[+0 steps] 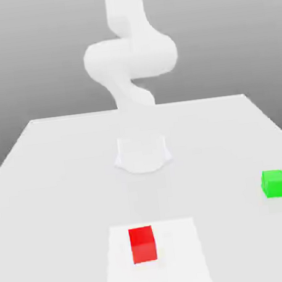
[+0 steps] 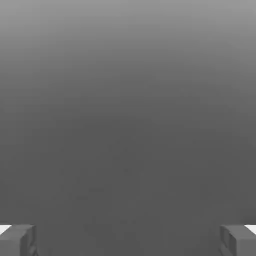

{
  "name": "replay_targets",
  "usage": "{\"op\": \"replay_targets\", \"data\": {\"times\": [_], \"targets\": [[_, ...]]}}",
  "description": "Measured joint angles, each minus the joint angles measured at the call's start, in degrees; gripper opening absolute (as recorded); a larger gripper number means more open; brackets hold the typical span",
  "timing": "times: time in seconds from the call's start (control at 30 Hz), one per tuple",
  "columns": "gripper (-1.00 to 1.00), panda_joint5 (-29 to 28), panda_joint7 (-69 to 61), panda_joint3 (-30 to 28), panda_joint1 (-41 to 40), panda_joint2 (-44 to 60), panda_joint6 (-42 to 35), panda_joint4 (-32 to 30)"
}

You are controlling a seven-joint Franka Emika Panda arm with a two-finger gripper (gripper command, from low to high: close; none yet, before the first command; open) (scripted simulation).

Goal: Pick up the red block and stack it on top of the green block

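The red block (image 1: 142, 244) sits on a paler square patch (image 1: 182, 256) near the front of the white table (image 1: 60, 172). Off toward the exterior view's right, the green block (image 1: 275, 183) rests on the table, well apart from the red one. The white arm (image 1: 130, 58) rises from its base (image 1: 142, 153) at the table's middle, curled up high behind both blocks. In the hand view my gripper (image 2: 128, 241) is open, its two grey fingertips (image 2: 17, 241) standing wide apart with nothing between them and plain grey background beyond.
The table's far edge (image 1: 137, 108) runs behind the arm's base. Bare white surface lies between the two blocks and on the exterior view's left.
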Motion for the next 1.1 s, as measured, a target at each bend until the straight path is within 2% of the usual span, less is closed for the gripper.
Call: {"op": "replay_targets", "data": {"times": [0.37,0.63,0.87,0.9,1.1], "targets": [[0.00,-1.66,-3.92,-1.35,-0.57,23.53,13.50,-12.64],[0.00,0.16,-8.84,-2.32,-0.78,40.14,23.08,-21.63],[0.00,2.28,-10.91,-1.22,-1.53,54.69,34.84,-21.19],[-1.00,2.38,-11.00,-1.09,-1.64,55.78,35.76,-21.03],[-1.00,2.27,-10.88,-0.99,-1.75,56.32,36.20,-20.96]]}}
